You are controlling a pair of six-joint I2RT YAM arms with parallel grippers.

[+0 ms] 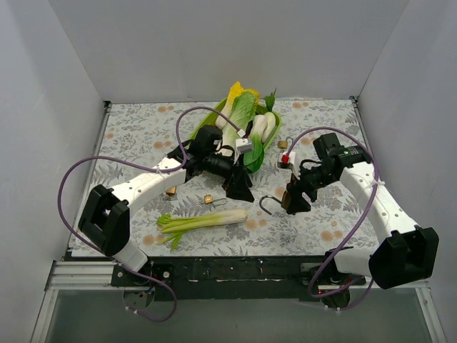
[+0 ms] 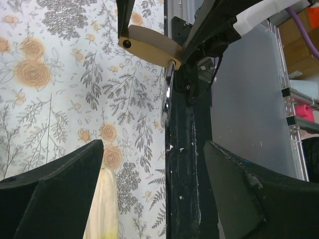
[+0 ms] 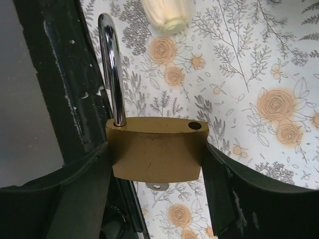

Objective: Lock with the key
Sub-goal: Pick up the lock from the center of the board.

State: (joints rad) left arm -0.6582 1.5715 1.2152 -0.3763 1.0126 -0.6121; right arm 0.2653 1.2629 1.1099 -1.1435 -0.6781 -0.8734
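Observation:
My right gripper [image 1: 293, 199] is shut on a brass padlock [image 3: 155, 149], its fingers on the body's two sides, held above the table. The steel shackle [image 3: 111, 69] is swung open, with one leg out of its hole; it also shows in the top view [image 1: 268, 206]. A silver key head [image 3: 158, 185] sticks out under the padlock body. My left gripper [image 1: 239, 187] is open and empty, just left of the padlock. In the left wrist view its fingers [image 2: 55, 189] are spread wide, and the padlock [image 2: 149, 46] is ahead of them between the right gripper's fingers.
A leek [image 1: 203, 221] lies near the front edge, under my left gripper. A green tray [image 1: 253, 158] of vegetables stands at the back centre. Small brass padlocks lie at the left [image 1: 171, 191], the centre [image 1: 208, 199] and the back right [image 1: 284, 143]. The black table edge [image 2: 184, 174] is close.

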